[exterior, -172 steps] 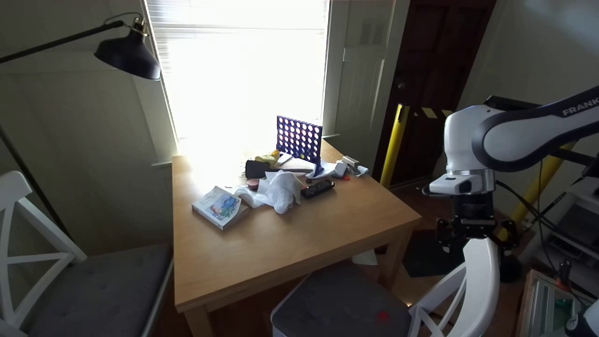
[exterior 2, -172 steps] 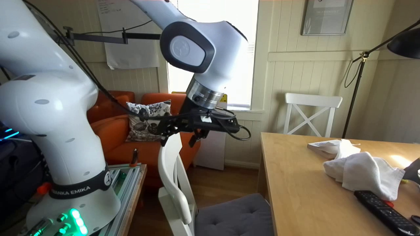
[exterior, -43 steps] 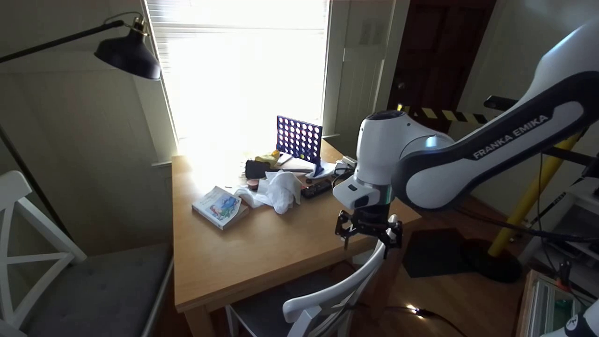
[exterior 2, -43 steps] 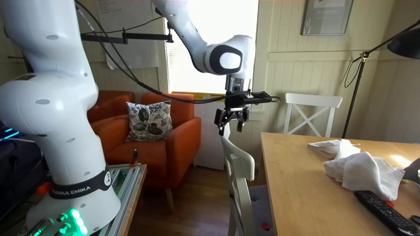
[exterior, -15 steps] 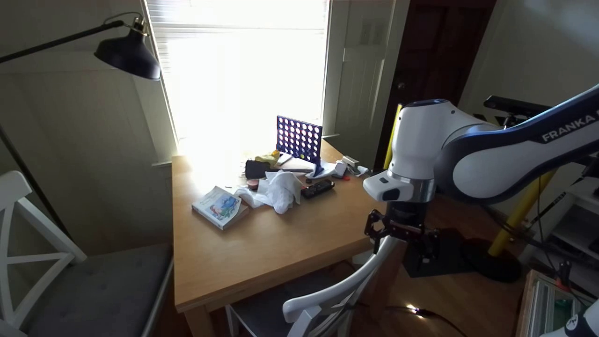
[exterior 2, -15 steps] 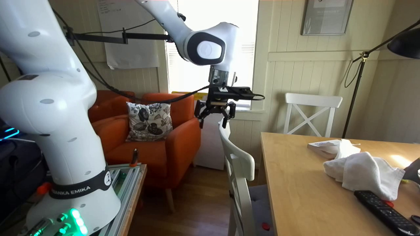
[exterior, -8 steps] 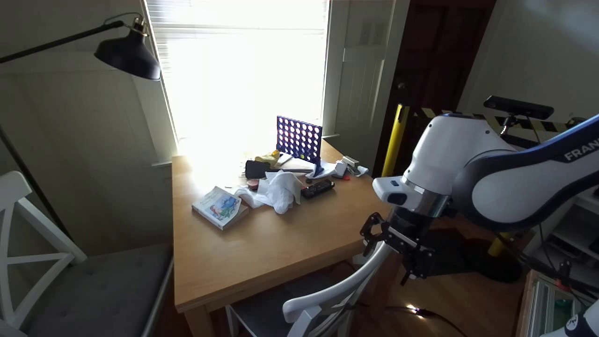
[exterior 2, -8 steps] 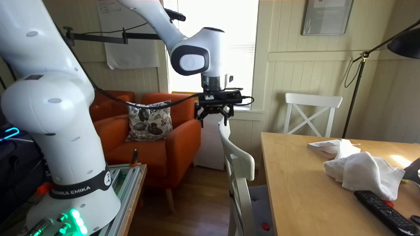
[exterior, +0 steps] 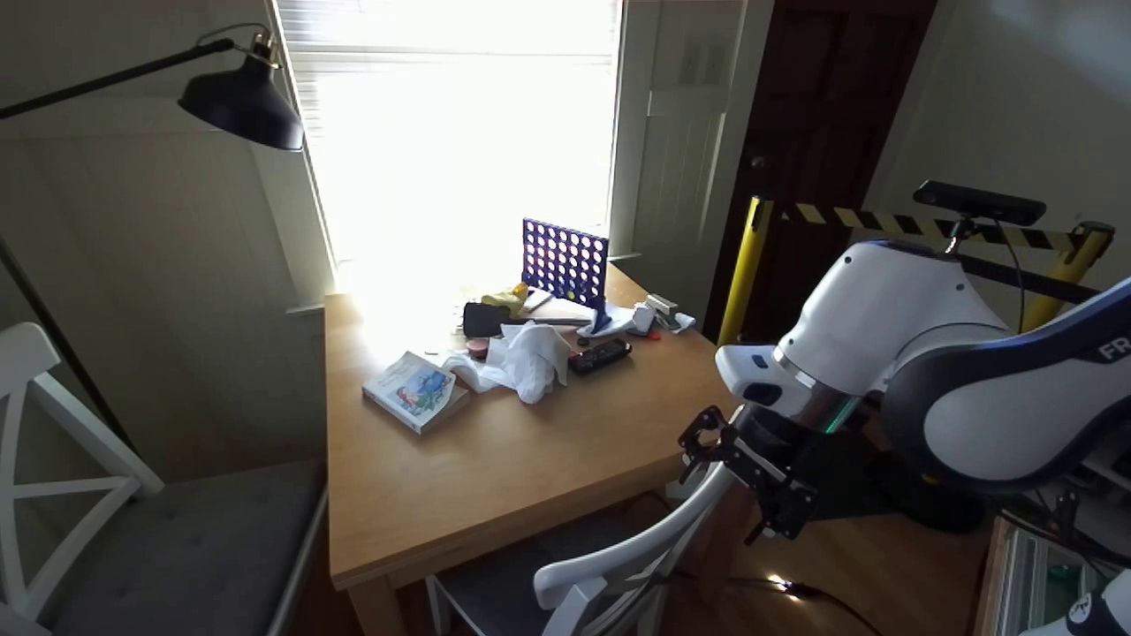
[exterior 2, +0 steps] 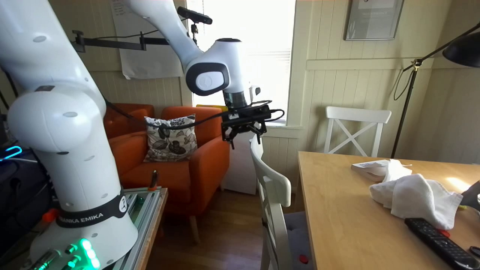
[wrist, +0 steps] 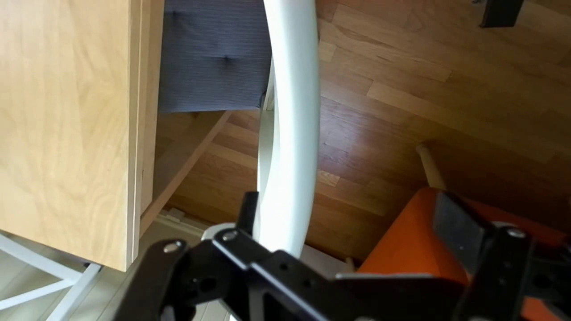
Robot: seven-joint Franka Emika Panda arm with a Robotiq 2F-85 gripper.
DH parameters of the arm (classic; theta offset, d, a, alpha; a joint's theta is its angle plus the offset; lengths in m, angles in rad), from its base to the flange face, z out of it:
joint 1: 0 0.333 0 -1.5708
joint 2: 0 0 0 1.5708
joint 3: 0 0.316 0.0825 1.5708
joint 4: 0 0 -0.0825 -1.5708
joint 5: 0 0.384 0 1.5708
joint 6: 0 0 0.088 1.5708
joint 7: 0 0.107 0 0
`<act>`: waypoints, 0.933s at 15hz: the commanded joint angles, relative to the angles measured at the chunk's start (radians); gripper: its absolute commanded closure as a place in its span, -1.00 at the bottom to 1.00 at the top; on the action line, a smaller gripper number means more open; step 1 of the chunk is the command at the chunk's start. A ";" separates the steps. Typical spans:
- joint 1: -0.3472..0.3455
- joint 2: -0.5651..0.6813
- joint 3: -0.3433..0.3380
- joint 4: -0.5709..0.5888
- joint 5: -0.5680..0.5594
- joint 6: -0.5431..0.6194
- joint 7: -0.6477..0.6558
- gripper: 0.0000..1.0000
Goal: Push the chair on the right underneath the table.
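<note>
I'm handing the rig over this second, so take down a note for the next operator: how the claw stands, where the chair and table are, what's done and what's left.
Claw: open, at the top rail of the chair, not gripping it; contact unclear.
Where: chair upright at the table, top rail outside the table's edge.
Done: seat is partly under the table.
Left: there's a gap between rail and table, some seat showing. If you want it closer, pushing the rail tableward would probably do it.
Leave the second chair alone.
</note>
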 commanded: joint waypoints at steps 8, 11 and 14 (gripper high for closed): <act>0.062 0.114 -0.005 0.007 -0.070 0.160 0.032 -1.00; 0.043 0.143 0.020 0.014 -0.082 0.218 0.033 -1.00; 0.020 0.161 0.038 0.010 -0.134 0.245 0.062 -0.45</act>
